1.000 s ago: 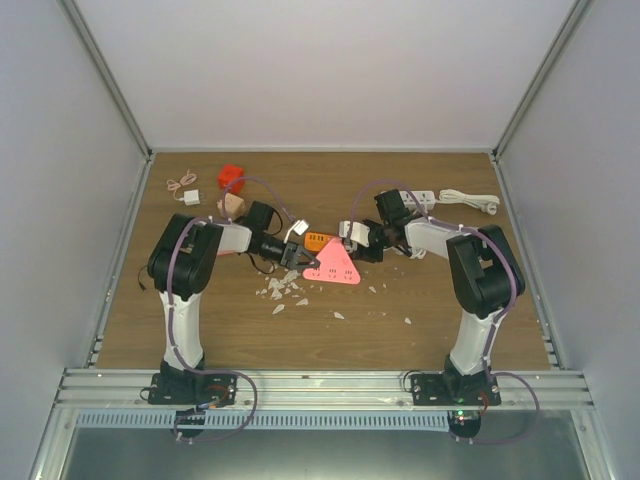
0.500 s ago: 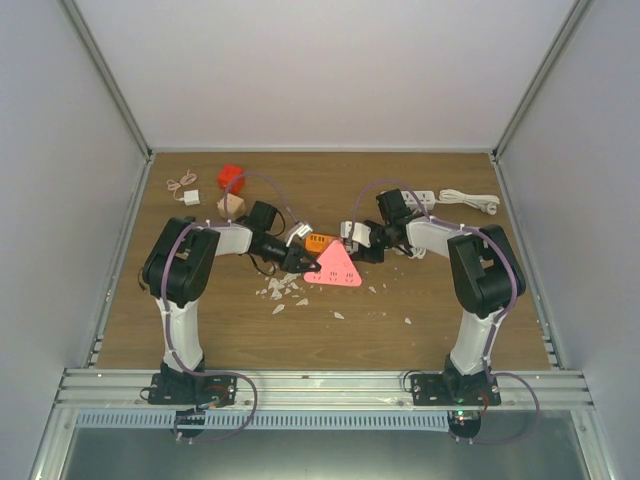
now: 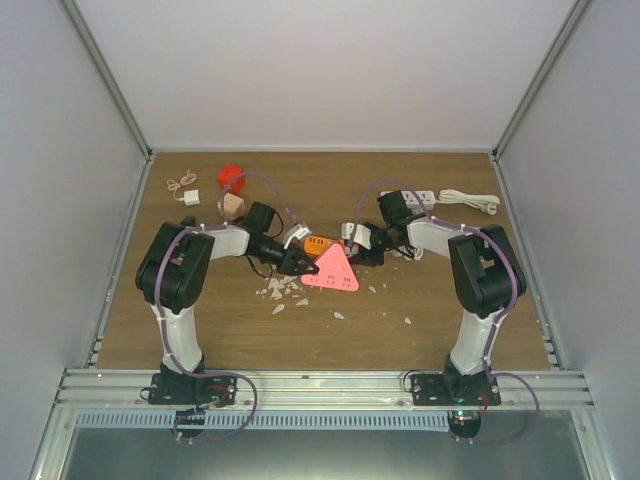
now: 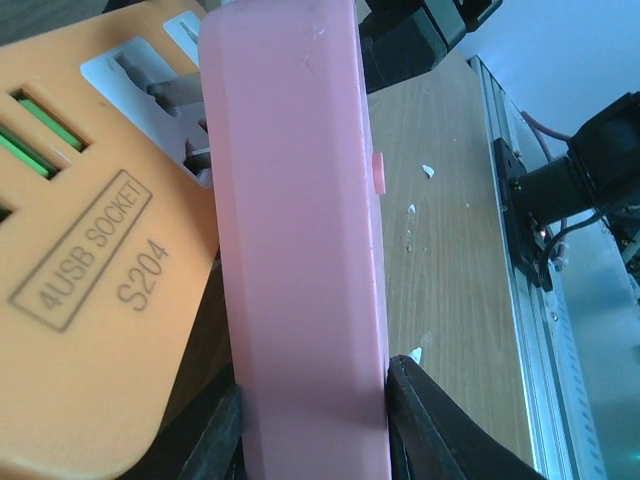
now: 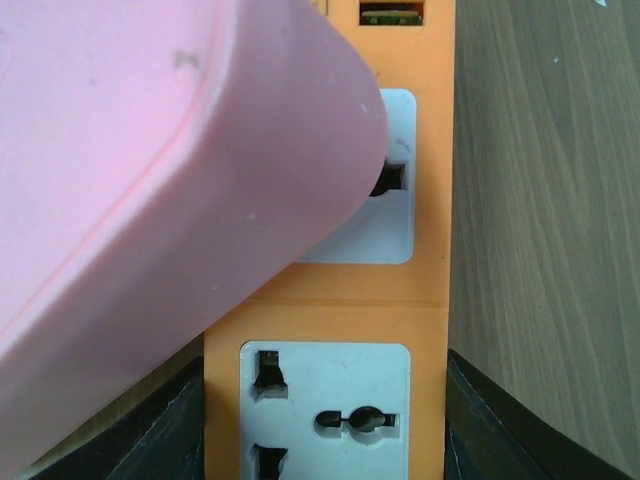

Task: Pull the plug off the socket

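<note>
Since a second ago my left elbow has swung outward. The pink triangular plastic plug (image 3: 332, 270) sits mid-table, still against the orange plastic socket strip (image 3: 318, 243). My left claw (image 3: 302, 262) pinches the plug's flat sides and my right claw (image 3: 351, 244) clamps the strip. Only the left wrist view shows metal prongs (image 4: 168, 95) bared, though seemingly not yet free. Overhead hides this, so separation remains.
</note>
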